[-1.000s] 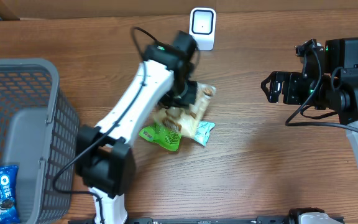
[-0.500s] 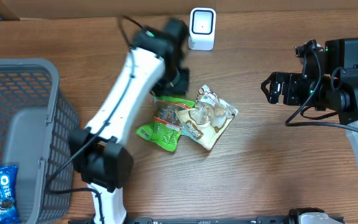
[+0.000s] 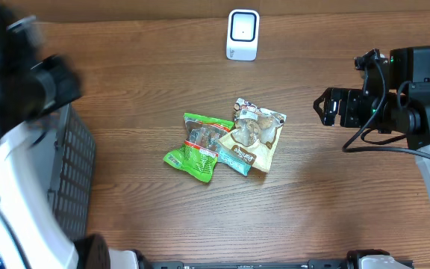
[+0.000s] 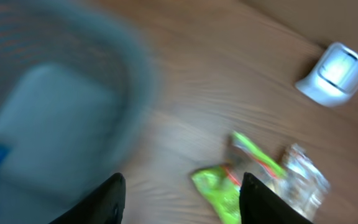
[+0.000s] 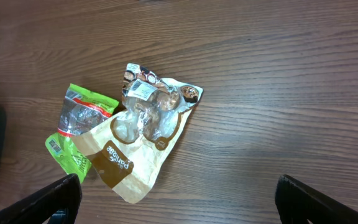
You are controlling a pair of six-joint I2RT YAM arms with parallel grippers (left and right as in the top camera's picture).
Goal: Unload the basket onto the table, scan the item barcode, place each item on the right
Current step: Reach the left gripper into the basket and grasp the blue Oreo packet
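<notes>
Wooden tabletop (image 3: 334, 194) carries the green packet (image 3: 196, 147) and tan packet (image 3: 254, 140), touching each other, ahead and right of the left gripper (image 4: 182, 199), which hangs part open and empty with the grey basket (image 4: 55, 118) ahead on its left. The right gripper (image 5: 179, 199) stands wide open and empty, both packets ahead of it. We judge no scan in hand: next, a packet must be grasped and its barcode turned to the white scanner (image 3: 242, 33). The right wrist view best shows us the packets' white labels (image 5: 143, 89); only the left, the basket floor.
</notes>
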